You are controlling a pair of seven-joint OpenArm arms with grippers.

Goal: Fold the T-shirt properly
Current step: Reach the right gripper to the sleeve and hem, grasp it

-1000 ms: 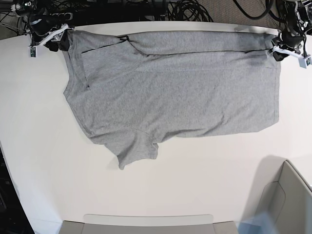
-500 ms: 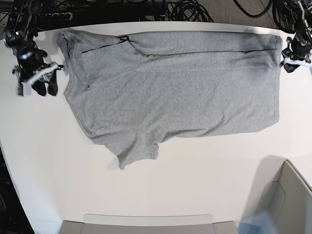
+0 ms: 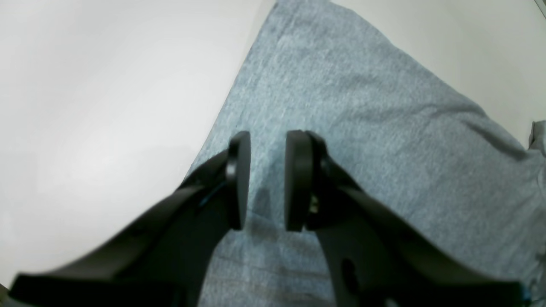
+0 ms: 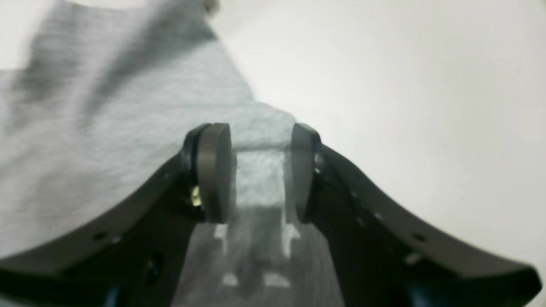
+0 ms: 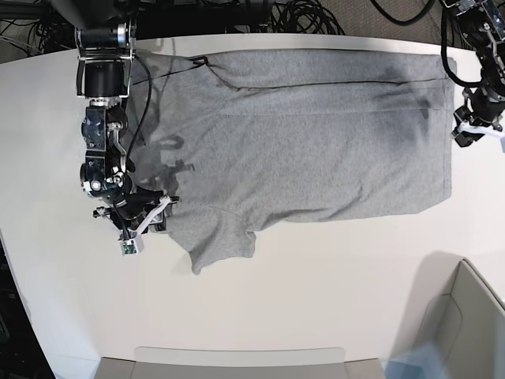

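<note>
The T-shirt has one long fold done; right gripper and left gripper hover, jaws apart, empty.

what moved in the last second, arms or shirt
Both arms moved; the right hand swept from the T-shirt's far collar corner down to its near sleeve side, and the left hand slid a little nearer along the hem. Both are open, holding nothing. The shirt lies as it did on the table.

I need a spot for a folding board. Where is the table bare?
The table is bare in front of the T-shirt, between its lower edge and the grey bins. The far edge is crowded: cables, and the right gripper by the sleeve.
</note>
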